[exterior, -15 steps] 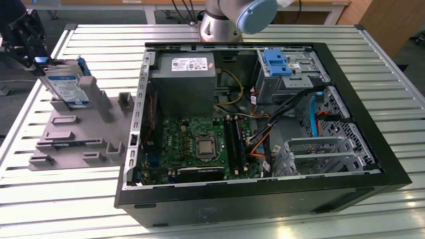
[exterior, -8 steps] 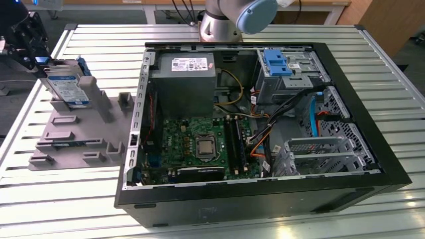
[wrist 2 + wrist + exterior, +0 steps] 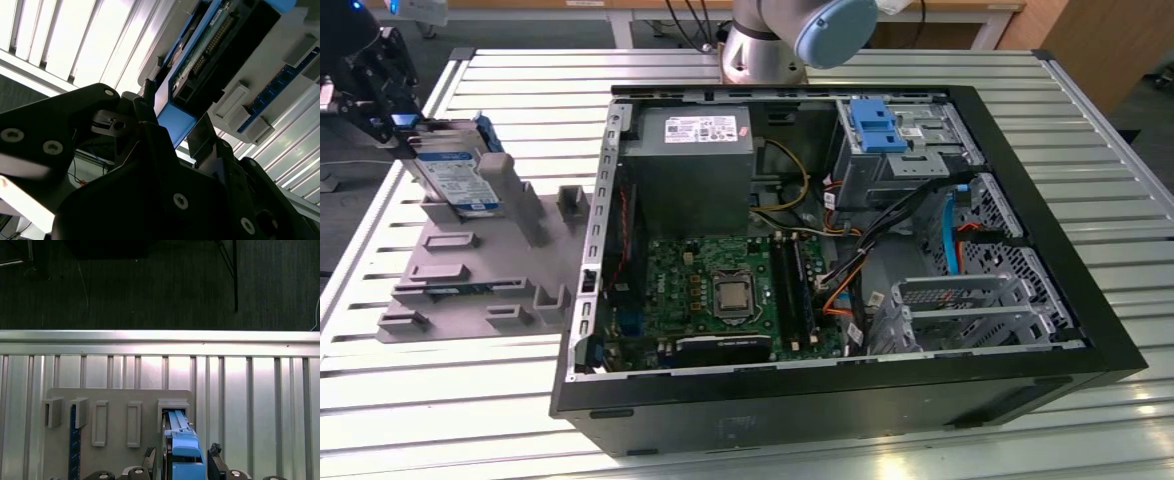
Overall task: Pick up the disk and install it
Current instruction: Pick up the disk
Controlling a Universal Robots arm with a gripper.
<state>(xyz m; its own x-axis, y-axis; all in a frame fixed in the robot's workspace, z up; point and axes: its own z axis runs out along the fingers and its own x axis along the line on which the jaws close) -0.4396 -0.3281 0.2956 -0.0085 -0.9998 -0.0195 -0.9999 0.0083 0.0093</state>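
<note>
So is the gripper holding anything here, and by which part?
Cannot be told. The gripper sits astride the blue-framed end of the disk, which stands in the grey fixture, but a firm grip is not visible.

The desk (image 3: 454, 400) is ribbed bare metal, bright and smooth. The disk (image 3: 454, 172) is silver metal with a paper-like label; its frame (image 3: 187, 460) is smooth blue plastic. The rack (image 3: 467, 270) looks like matt grey plastic, the case (image 3: 854, 410) matt black.
</note>
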